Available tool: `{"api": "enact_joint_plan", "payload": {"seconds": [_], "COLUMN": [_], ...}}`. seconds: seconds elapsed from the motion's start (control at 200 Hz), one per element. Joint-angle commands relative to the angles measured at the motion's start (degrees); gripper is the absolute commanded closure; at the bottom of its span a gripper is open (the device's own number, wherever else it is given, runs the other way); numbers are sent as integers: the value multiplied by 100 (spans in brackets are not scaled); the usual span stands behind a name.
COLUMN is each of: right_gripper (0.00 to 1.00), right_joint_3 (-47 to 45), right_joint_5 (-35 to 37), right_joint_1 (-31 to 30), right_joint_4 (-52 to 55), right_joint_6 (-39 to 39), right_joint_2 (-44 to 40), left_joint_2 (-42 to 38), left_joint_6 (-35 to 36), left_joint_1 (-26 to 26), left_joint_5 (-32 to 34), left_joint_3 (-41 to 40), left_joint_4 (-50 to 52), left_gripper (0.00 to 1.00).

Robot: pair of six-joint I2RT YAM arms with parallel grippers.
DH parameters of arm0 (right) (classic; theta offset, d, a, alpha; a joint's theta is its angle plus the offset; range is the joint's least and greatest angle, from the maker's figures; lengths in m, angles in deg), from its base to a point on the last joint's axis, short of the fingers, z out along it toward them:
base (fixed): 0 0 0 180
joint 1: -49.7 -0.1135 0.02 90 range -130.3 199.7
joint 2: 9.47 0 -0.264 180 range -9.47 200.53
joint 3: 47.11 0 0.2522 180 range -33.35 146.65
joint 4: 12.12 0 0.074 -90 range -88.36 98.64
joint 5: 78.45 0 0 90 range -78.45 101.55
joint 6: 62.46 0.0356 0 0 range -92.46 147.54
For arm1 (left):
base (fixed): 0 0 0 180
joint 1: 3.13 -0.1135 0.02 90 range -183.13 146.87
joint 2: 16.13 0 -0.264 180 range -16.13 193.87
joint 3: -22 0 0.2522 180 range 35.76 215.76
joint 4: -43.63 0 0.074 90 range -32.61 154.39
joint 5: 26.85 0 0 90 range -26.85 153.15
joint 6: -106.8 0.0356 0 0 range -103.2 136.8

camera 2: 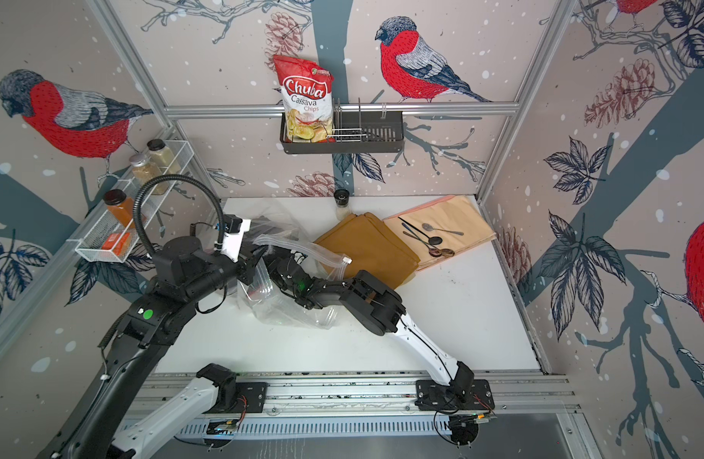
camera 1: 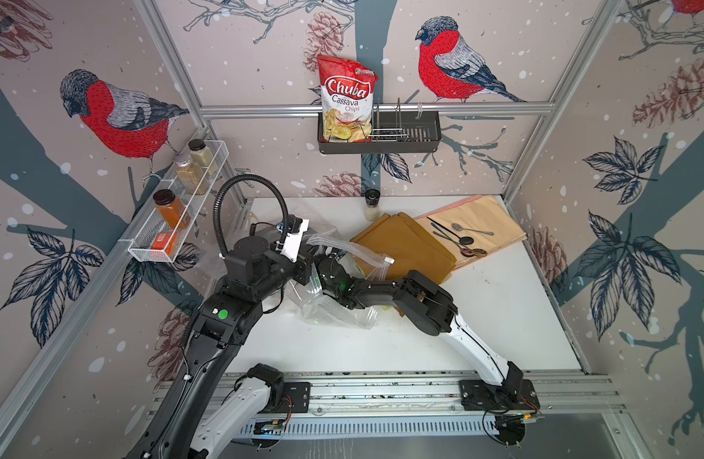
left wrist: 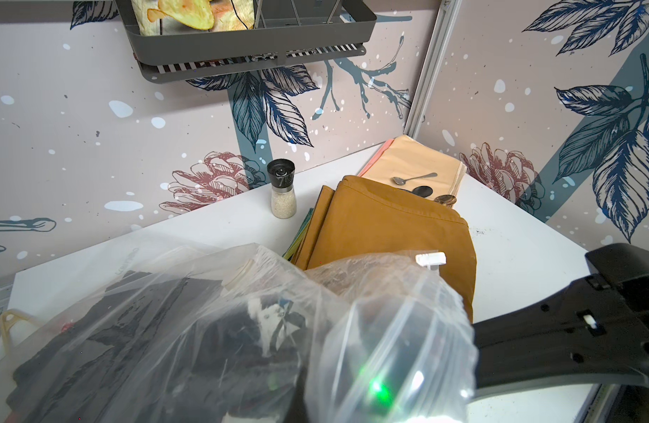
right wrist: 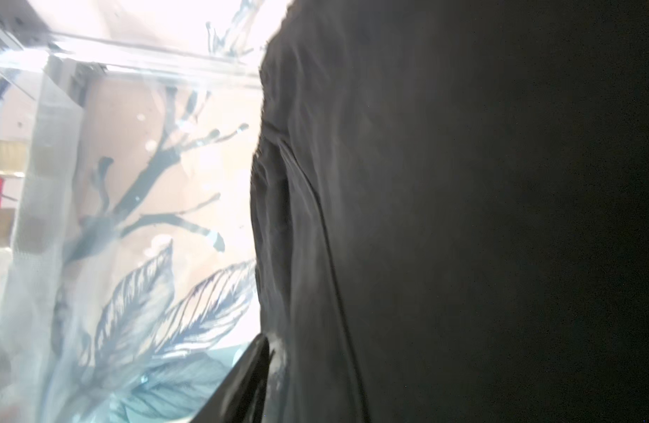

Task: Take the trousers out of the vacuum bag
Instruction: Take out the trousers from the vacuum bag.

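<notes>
— Start at the front. What's nearest?
— Two arms rise from the rail at 6 o'clock. They meet over the table (camera 1: pixel 481 318) at about 9 to 10 o'clock, where the plastic bag (camera 1: pixel 342 314) lies crumpled, its mouth lifted.

— The left gripper?
— The left gripper (camera 1: pixel 311 254) has its fingers pressed together. In both top views they look to be pinching the bag's rim and holding it up. The white slider (camera 1: pixel 389 260) sits farther along that rim, toward 12 o'clock.

— And the right?
— The right gripper (camera 1: pixel 329 260) is pushed into the bag's mouth. Its wrist view shows one black finger (right wrist: pixel 247 377) against the dark trousers (right wrist: pixel 462 219), with clear plastic beside them. Whether its fingers are spread or gripping cloth, I cannot tell.

— So where are the trousers?
— The dark trousers are inside the bag, seen through the plastic in the left wrist view. The brown trousers (camera 1: pixel 402 246) lie folded on the table outside it, near 12 o'clock, touching the bag. Teal and yellow edges (left wrist: pixel 297 240) show beneath them.

— Farther back?
— At 1 o'clock, just beside the brown trousers, a peach cloth (camera 1: pixel 489 216) carries spoons (camera 1: pixel 465 240). A shaker (camera 1: pixel 372 204) stands at 12 o'clock by the back wall. Above it a wall rack (camera 1: pixel 382 148) holds a chips bag (camera 1: pixel 346 99).
</notes>
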Motion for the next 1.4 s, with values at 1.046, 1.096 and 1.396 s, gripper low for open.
{"api": "enact_joint_plan", "payload": {"seconds": [1.046, 1.096, 1.396], "right_gripper": [100, 100, 100], "right_joint_3": [-91, -282, -1152], "right_joint_5": [-658, -603, -745], "right_joint_1": [127, 113, 124], "right_joint_4": [-150, -109, 86], "right_joint_6": [-953, -1100, -1378], "right_joint_2": [-526, -794, -1862], "left_joint_2": [-44, -35, 38], "left_joint_6": [5, -18, -123], "left_joint_1": [3, 2, 3], "left_joint_5": [140, 142, 306], "left_joint_3": [-367, -373, -552], "left_joint_4": [-408, -466, -658], "left_gripper": [100, 100, 100]}}
